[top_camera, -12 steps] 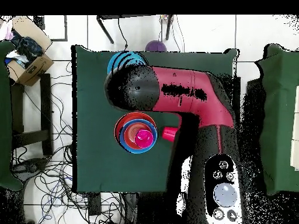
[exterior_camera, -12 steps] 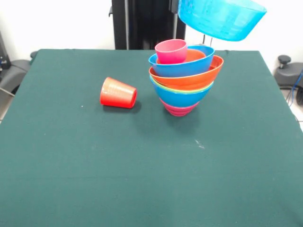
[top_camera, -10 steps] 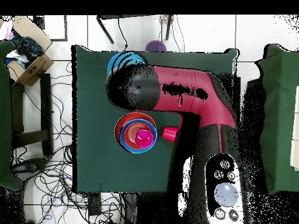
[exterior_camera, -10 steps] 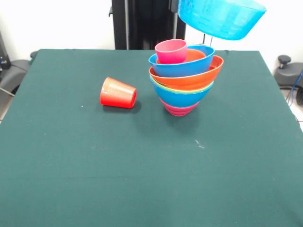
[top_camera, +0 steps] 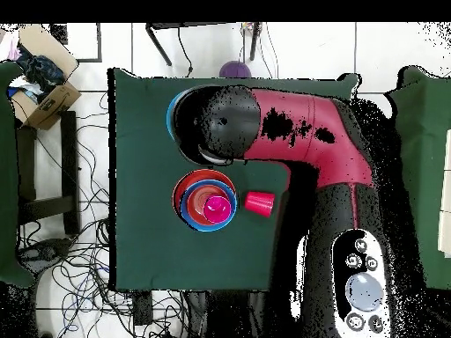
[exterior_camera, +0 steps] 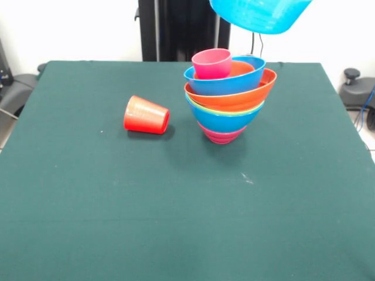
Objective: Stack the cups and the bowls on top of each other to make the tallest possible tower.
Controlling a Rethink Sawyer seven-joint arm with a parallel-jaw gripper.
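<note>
since the earlier frames the glossy light blue plastic bowl (exterior_camera: pixel 260 14) has risen and drifted left in the front view, so that we now see only its lower part at the top edge, and from overhead the red and black arm (top_camera: pixel 291 136) has swung across the far part of the bench. we see that bowl hanging in the air well above the tower, touching nothing on the green-covered bench (exterior_camera: pixel 176 205); from overhead only a blue crescent of it (top_camera: pixel 172 114) peeks out beside the arm's dark head. the gripper itself is hidden in both views, so we cannot tell whether it is spread or pinching the bowl. the tower (exterior_camera: pixel 229 99) of nested round plastic bowls stands right of centre in the front view: a small magenta bowl (exterior_camera: pixel 220 136) at the base, then a large blue bowl (exterior_camera: pixel 225 120), a thin lime green rim, a large orange bowl (exterior_camera: pixel 234 96) tilted up to the right, and another large blue bowl (exterior_camera: pixel 225 82) with orange showing inside it. the pink-magenta tapered plastic cup (exterior_camera: pixel 211 63) sits upright in the top, toward the left side. the red-orange tapered plastic cup (exterior_camera: pixel 146 115) lies on its side on the bench, apart from the tower to its left, its open mouth turned away from the tower.
</note>
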